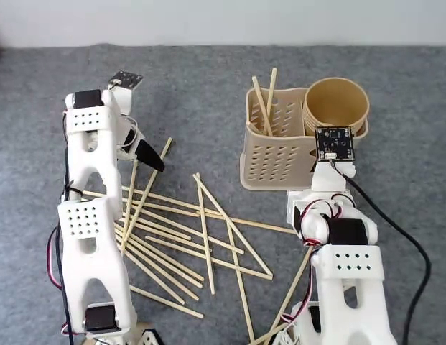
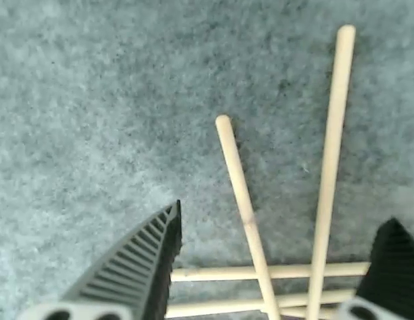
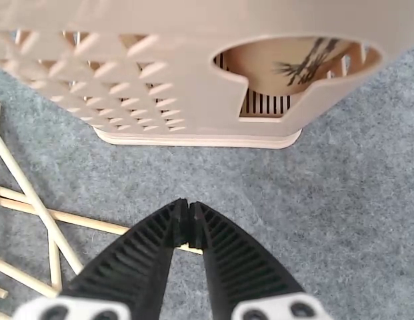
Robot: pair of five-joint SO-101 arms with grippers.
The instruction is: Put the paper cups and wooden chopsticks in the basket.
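Several wooden chopsticks lie scattered on the grey carpet between the arms. The beige perforated basket stands at the back right, with a few chopsticks upright in it and a stack of paper cups in its right half. My left gripper hovers low over the upper ends of the pile; it is open, and two chopsticks lie between its fingers on the carpet. My right gripper is shut on nothing, just in front of the basket. A paper cup shows through the handle cut-out.
More chopsticks lie on the carpet beside my right gripper. One chopstick runs under the right arm's base. Bare carpet lies behind the basket and to the far right.
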